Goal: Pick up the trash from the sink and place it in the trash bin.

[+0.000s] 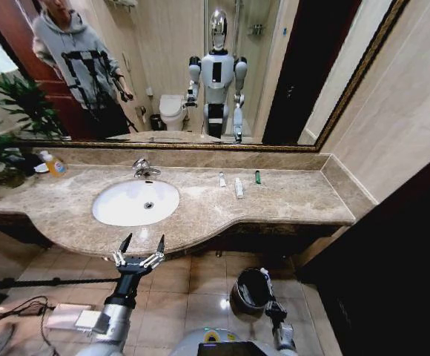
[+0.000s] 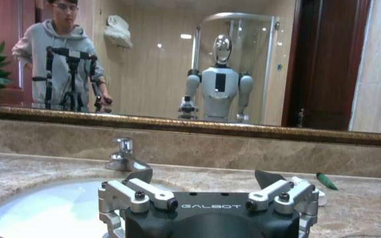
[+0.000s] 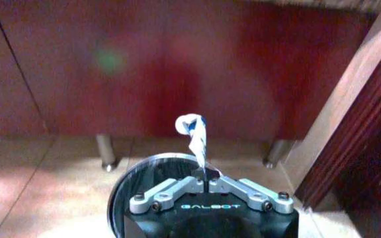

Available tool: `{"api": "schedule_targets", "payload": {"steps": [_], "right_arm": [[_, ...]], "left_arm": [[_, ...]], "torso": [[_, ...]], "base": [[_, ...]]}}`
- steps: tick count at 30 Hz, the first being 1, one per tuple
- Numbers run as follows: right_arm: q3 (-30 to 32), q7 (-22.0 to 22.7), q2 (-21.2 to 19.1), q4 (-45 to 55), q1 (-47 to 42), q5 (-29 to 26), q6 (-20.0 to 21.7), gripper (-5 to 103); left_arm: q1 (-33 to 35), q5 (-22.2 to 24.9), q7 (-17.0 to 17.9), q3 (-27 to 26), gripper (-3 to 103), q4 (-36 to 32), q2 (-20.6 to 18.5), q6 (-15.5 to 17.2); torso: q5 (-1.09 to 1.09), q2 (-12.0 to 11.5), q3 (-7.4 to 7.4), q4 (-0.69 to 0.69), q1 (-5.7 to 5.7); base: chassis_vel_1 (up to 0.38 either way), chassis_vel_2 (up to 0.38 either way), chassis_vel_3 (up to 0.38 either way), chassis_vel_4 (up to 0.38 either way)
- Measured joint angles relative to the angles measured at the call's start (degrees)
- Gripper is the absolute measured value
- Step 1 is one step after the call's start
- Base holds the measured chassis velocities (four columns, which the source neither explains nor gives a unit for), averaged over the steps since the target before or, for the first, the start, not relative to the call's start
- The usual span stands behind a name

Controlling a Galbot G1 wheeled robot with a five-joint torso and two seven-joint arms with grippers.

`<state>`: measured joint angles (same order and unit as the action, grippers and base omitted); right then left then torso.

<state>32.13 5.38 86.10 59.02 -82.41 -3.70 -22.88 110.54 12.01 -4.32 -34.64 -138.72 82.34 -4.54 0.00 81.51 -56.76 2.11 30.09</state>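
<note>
Right gripper [image 3: 207,182], jaws pinched shut on a white-and-blue twisted wrapper [image 3: 194,130], hangs just above the trash bin [image 1: 249,293], with the sink [image 1: 136,202] well apart. Wrapper judged light, soft and crushable; an end pinch suffices. Left gripper [image 1: 141,249], jaws spread open and empty, sits just before the sink; small toiletries [image 1: 238,187] lie on the table beside the sink.
</note>
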Motion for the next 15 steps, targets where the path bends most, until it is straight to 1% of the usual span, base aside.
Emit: {"api": "schedule_targets", "payload": {"steps": [3, 10, 15], "right_arm": [[0.0, -1.3, -0.1, -5.1, 2.2, 0.2, 0.0, 0], [0.0, -3.5, 0.0, -11.6, 5.9, 0.3, 0.0, 0], [0.1, -3.9, 0.1, -14.5, 8.2, 1.2, -0.4, 0]], "left_arm": [[0.0, 0.0, 0.0, 0.0, 100, 0.0, 0.0, 0.0], [0.0, 0.0, 0.0, 0.0, 100, 0.0, 0.0, 0.0], [0.0, 0.0, 0.0, 0.0, 100, 0.0, 0.0, 0.0]], "torso": [[0.0, 0.0, 0.0, 0.0, 0.0], [0.0, 0.0, 0.0, 0.0, 0.0], [0.0, 0.0, 0.0, 0.0, 0.0]], "base": [[0.0, 0.0, 0.0, 0.0], [0.0, 0.0, 0.0, 0.0], [0.0, 0.0, 0.0, 0.0]]}}
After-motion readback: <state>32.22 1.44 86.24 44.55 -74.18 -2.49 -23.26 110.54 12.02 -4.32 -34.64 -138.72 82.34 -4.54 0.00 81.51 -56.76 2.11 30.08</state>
